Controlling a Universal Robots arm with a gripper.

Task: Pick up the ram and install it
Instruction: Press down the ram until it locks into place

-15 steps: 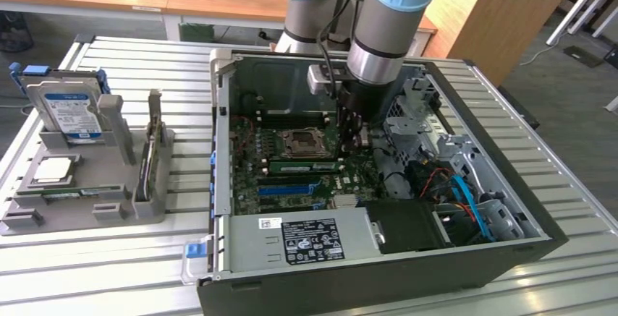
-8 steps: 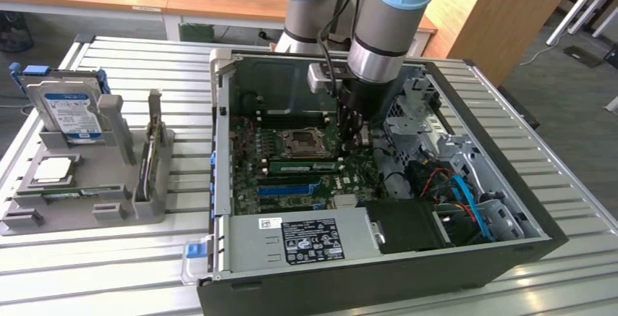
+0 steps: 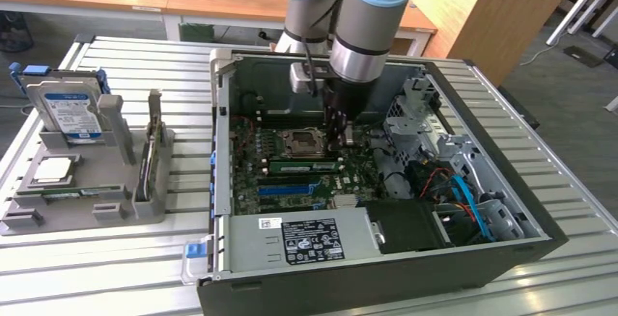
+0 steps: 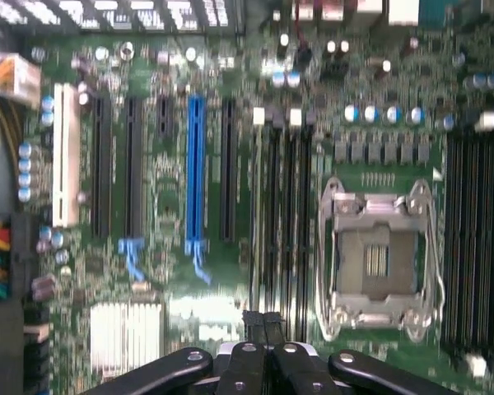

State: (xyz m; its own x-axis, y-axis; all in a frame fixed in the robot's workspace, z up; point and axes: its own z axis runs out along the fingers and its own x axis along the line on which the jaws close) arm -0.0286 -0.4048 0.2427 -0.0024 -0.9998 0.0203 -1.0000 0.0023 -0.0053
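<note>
Jaws [image 4: 263,322] shut above motherboard [image 4: 230,164], seemingly empty.

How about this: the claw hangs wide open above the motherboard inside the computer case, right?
No. The claw is shut, fingertips together, as the wrist view shows. It does hang above the motherboard inside the computer case.

Claw [image 4: 263,322] linkage cut off by frame edge; motherboard [image 4: 230,206] blurred.

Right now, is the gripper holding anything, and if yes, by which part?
Nothing is held. The gripper is shut, its fingers pressed together with nothing between them, above the motherboard inside the computer case.
</note>
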